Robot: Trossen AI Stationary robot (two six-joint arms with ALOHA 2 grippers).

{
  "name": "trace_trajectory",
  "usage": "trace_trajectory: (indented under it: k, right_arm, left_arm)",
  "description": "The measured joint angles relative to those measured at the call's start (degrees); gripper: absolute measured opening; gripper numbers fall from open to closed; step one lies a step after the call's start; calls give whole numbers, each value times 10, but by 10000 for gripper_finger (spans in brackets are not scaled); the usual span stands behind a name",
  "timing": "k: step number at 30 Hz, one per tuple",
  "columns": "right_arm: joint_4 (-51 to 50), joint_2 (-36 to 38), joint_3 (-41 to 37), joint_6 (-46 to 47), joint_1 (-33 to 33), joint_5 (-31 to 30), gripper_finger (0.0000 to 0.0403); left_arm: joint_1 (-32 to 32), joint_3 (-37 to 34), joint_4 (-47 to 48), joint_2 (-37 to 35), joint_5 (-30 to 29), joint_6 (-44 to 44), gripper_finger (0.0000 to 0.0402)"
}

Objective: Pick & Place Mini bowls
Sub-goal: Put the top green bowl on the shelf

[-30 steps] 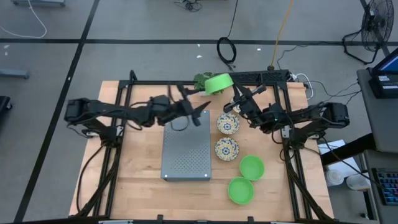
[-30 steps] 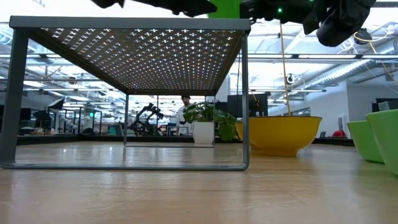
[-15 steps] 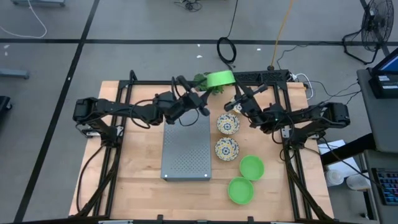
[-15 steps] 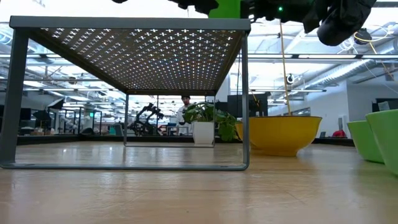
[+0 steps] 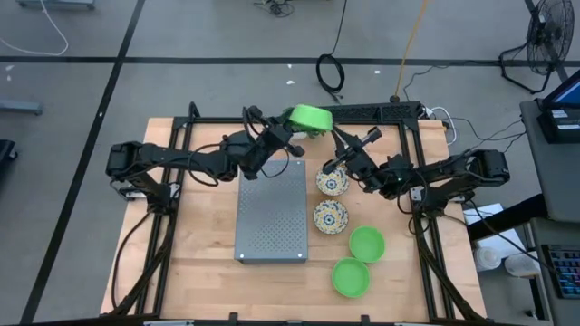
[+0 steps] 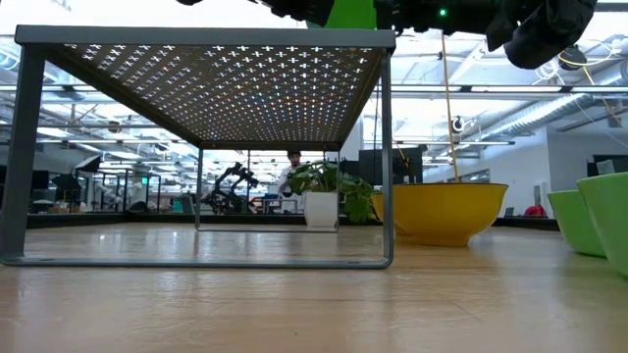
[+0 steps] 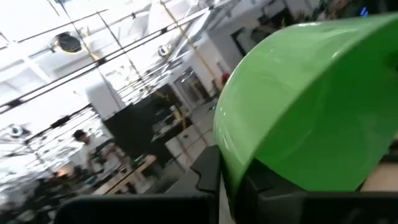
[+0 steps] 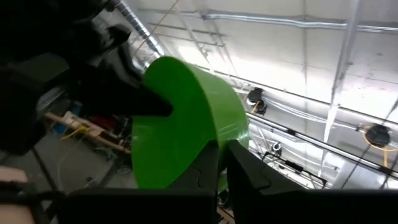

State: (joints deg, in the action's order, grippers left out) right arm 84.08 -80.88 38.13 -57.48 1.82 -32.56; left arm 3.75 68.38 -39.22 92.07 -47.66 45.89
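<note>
A bright green mini bowl (image 5: pixel 309 117) hangs high above the table's far side, just past the grey perforated tray (image 5: pixel 272 213). My left gripper (image 5: pixel 291 129) is shut on its left side. My right gripper (image 5: pixel 330 138) is shut on its right side. The bowl shows large in both wrist views (image 7: pixel 298 106) (image 8: pixel 186 124). Three cream floral mini bowls (image 5: pixel 332 181) (image 5: pixel 330 217) and two more green ones (image 5: pixel 366 244) (image 5: pixel 350 277) stand on their bases on the table, right of the tray. My left gripper pinches the green bowl's wall at the rim (image 7: pixel 225 158), one finger on each face of the wall. It comes at the bowl slanting up from the table's left. The bowl is tipped on its side, clear of the table and tray. My right gripper pinches the rim (image 8: pixel 214 146) on the bowl's opposite side, one finger inside and one outside. It reaches in from the table's right. The bowl hangs between both grippers, lifted clear.
The tray is a raised rack on legs (image 6: pixel 206 39), with open space beneath it. A small potted plant (image 6: pixel 324 196) stands at the far edge behind the held bowl. The dark frame rails (image 5: pixel 381 110) run along the back.
My left gripper has risen from over the tray's far end toward the table's far edge, reached the green bowl and shut on its rim. The bowl, held by my right gripper, has shifted slightly toward the table's left and tipped.
</note>
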Motion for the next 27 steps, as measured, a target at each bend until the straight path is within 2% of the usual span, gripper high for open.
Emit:
trace_trajectory:
  k: [5,10,12,16,20,22,24,27]
  right_arm:
    - [-56,0,2,16,-22,-20,55]
    - [-169,39,43,32,-62,-135,142]
    - [-225,51,51,65,-77,-169,176]
    - [-288,90,55,121,-90,-196,223]
    - [-330,109,55,155,-91,-217,241]
    - [-339,116,55,162,-90,-231,242]
    - [-341,118,55,164,-88,-232,241]
    - [-344,117,55,169,-86,-231,237]
  left_arm:
    - [-27,0,1,-22,-69,78,6]
    - [-65,-2,45,-89,-163,110,4]
    - [-77,-2,84,-123,-217,104,5]
    - [-94,-2,181,-194,-333,49,4]
    - [-136,-1,258,-249,-381,-1,4]
    - [-165,-1,263,-259,-380,-10,3]
    - [-198,-1,275,-266,-347,-24,4]
    - [-237,-1,383,-279,-217,-110,3]
